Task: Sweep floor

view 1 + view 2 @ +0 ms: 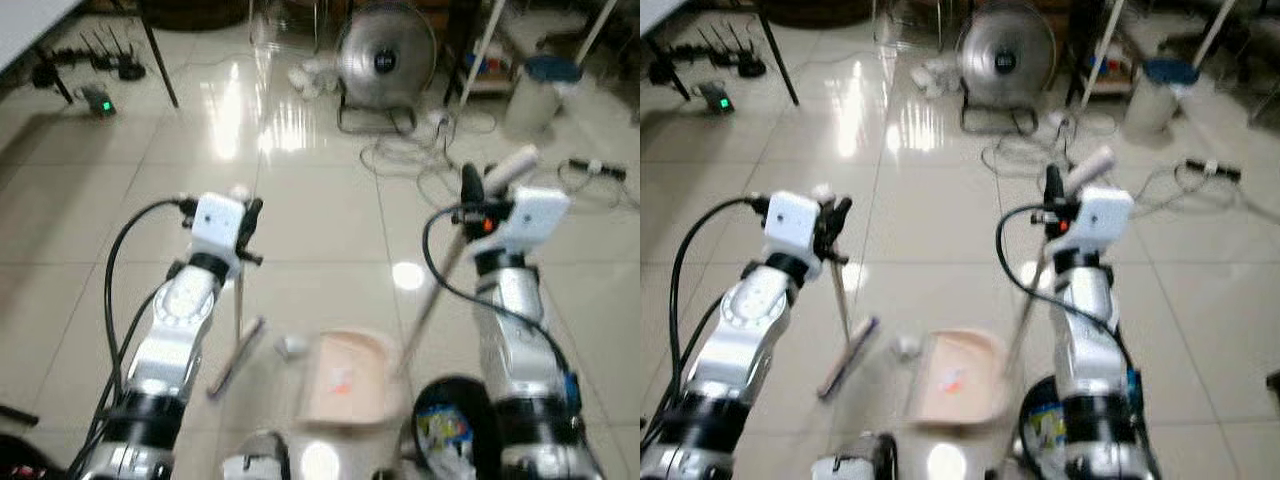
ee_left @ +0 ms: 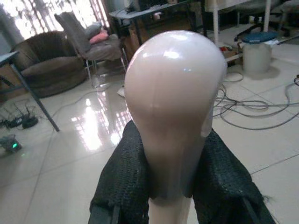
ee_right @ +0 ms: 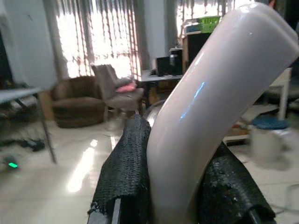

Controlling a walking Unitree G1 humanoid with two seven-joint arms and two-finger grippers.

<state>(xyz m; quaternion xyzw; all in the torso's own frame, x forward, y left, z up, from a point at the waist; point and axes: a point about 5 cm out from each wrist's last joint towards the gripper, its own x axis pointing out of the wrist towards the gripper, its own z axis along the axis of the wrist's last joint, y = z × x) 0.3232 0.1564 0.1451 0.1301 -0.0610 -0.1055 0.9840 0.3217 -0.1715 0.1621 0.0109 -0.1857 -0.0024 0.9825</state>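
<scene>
The left gripper [image 1: 245,222] is squeezing the broom [image 1: 238,350] handle, the right gripper [image 1: 472,200] is squeezing the dustpan [image 1: 345,380] handle, so push the crumpled scrap [image 1: 291,346] gently sideways into the pan.

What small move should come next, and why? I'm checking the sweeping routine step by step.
Probably a short stroke of the broom toward the dustpan. The left gripper is shut on the broom handle and the right gripper on the dustpan handle. A small white scrap lies on the floor between the broom head and the pan's side, so a short push looks enough.
</scene>
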